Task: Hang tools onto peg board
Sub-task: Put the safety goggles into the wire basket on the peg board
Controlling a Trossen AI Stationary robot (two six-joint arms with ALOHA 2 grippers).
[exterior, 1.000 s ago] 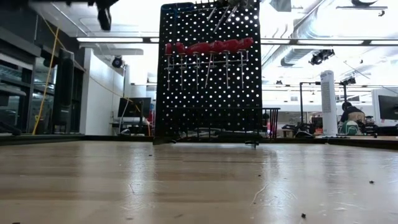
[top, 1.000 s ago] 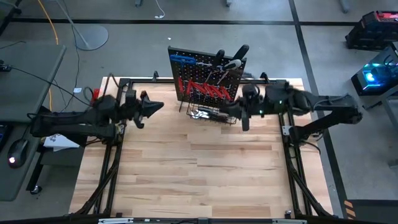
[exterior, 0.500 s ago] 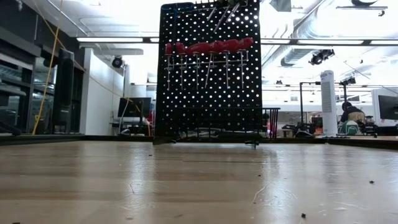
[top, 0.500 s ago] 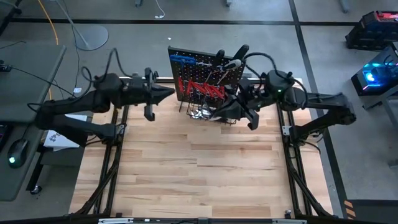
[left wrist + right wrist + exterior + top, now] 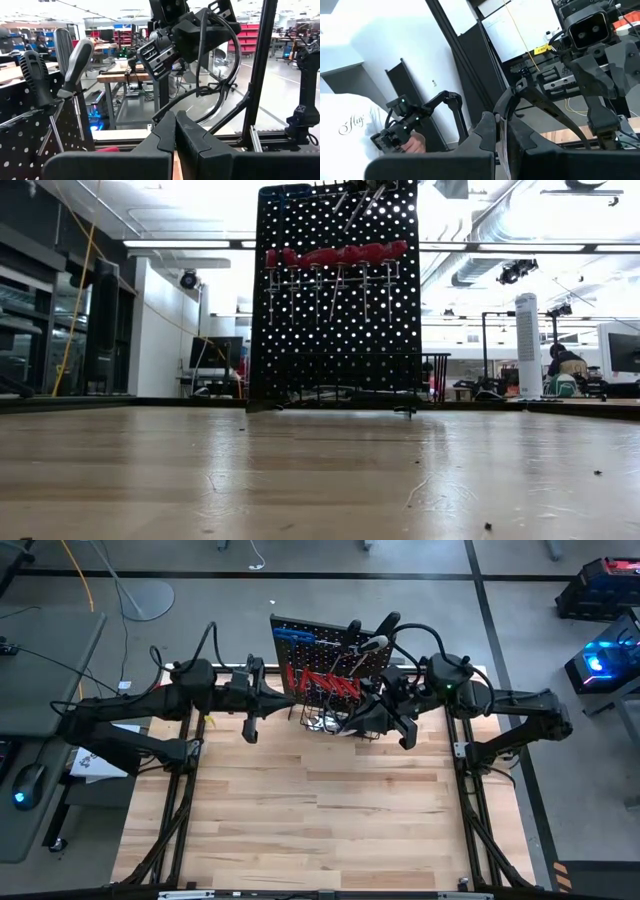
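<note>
The peg board (image 5: 330, 665) stands upright at the far edge of the wooden tabletop (image 5: 320, 820), about midway along it. A row of red screwdrivers (image 5: 335, 256) hangs across its upper part, their shafts pointing down. Blue hex keys (image 5: 292, 636) sit at the board's top left corner in the high view, and black-handled tools (image 5: 370, 632) stick up from its top right corner. In the left wrist view three of those handles (image 5: 75, 67), black and grey, rise above the perforated panel. A wire basket (image 5: 335, 723) hangs low on the board's front, with some tools lying in it; which ones I cannot tell. The left end effector (image 5: 283, 690) hangs in the air just beside the board's left edge, pointing toward it, its fingers (image 5: 165, 135) pressed together and holding nothing. The right end effector (image 5: 345, 726) hangs at the basket's right end, in front of the board, its fingers (image 5: 487, 131) closed tight on the thin metal part of a tool with black curved handles. In the right wrist view a person's hand (image 5: 412, 144) and a white sleeve show beyond the tabletop. The tabletop in front of the board carries no tools in the low view.
</note>
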